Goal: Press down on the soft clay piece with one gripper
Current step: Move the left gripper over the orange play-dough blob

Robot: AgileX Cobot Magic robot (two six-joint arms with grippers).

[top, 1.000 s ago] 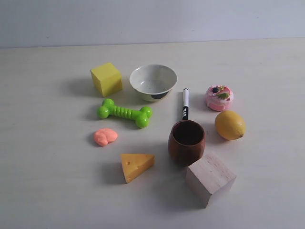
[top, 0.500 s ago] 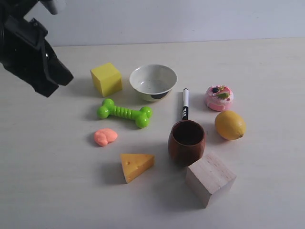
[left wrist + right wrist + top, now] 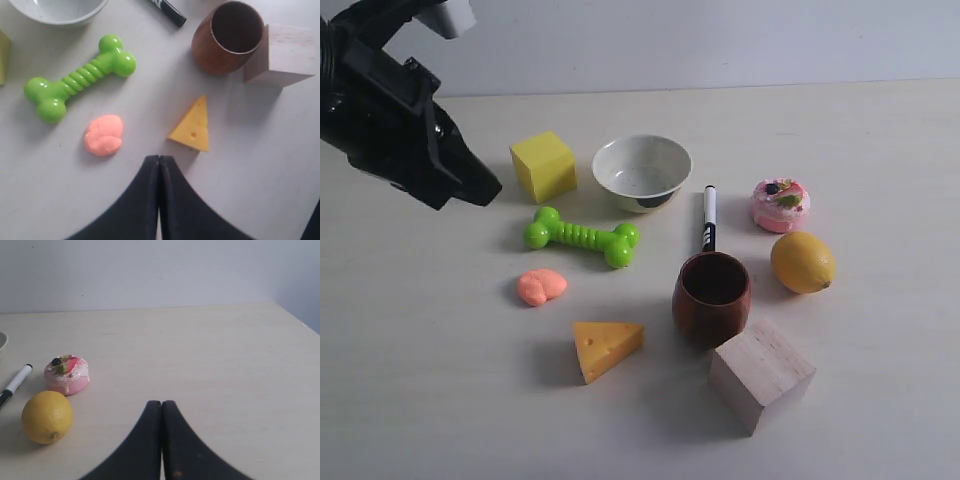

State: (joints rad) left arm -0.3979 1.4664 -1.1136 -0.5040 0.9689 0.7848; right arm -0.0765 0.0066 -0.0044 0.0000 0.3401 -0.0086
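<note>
My left claw [image 3: 472, 186] hangs in the upper left of the frame, jaws pressed together, I figure to make one blunt tip for squashing, well apart from the soft clay piece [image 3: 541, 287] sitting left of center between green bone [image 3: 582, 237] and cheese wedge [image 3: 606, 347].

In the left wrist view the top edge cuts off the white bowl [image 3: 57, 10] and the black marker [image 3: 170, 12], and only a sliver of the yellow cube [image 3: 3, 57] shows. In the exterior view the marker's lower end hides behind the wooden cup [image 3: 712, 312].
</note>
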